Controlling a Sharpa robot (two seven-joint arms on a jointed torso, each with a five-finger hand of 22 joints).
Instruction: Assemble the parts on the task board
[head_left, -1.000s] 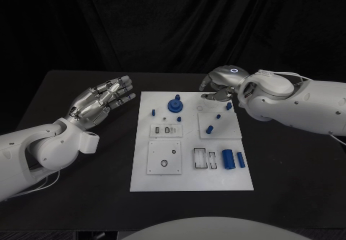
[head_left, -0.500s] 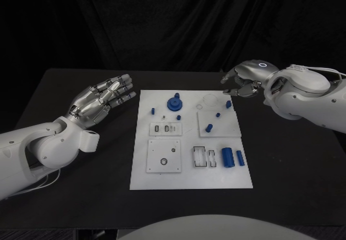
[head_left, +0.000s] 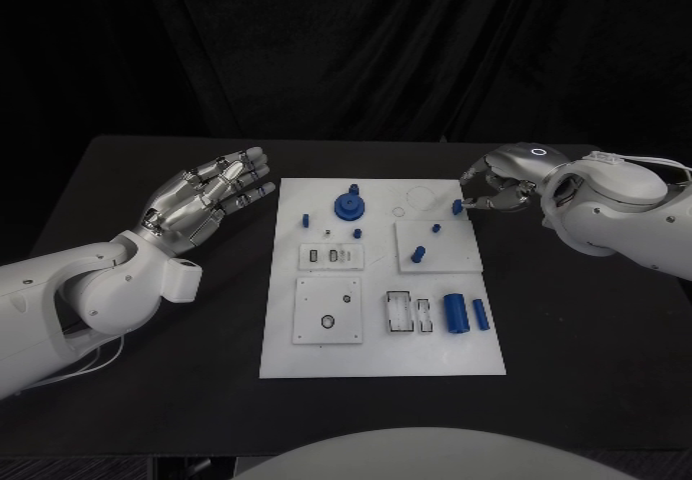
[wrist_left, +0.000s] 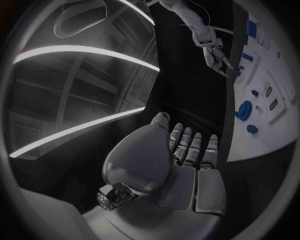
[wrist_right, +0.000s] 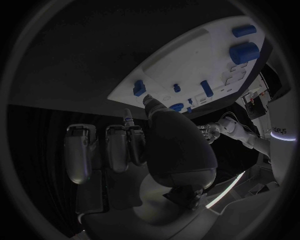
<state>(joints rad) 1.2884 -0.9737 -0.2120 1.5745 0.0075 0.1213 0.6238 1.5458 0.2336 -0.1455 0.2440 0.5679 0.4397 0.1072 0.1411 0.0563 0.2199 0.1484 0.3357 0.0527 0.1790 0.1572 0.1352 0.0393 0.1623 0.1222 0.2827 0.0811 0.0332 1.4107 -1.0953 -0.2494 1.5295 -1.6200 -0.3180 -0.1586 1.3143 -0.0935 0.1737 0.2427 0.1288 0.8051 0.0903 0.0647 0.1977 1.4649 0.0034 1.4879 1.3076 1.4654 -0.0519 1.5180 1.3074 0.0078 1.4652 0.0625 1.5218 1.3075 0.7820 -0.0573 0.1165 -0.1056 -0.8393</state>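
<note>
1. Nearest the robot, the white task board (head_left: 382, 360) has a bare front strip. It lies lengthways in the middle of the black table (head_left: 577, 380).
2. Just beyond that strip, a square plate (head_left: 329, 313) with two round holes sits on the board's left. Beside it lie two white slotted frames (head_left: 408, 314), then two blue cylinders (head_left: 467, 316) side by side, one thick and one thin.
3. Mid-board, a small block with two slots (head_left: 332, 259) sits left. A raised white square (head_left: 436, 247) to its right carries two small blue pegs (head_left: 418, 257).
4. At the far end stand one blue gear-like knob (head_left: 349, 208), one small blue peg (head_left: 306, 221) to its left, and another blue peg (head_left: 457, 208) near the right edge.
5. The left hand (head_left: 203, 200) hovers off the board's left side, palm turned inward, fingers spread and straight, holding nothing.
6. The right hand (head_left: 500, 187) hangs beside the board's far right corner with fingers curled in. Whether they pinch anything cannot be told.
7. The only readable lettering is on the robot's own arm, so none on the board.
</note>
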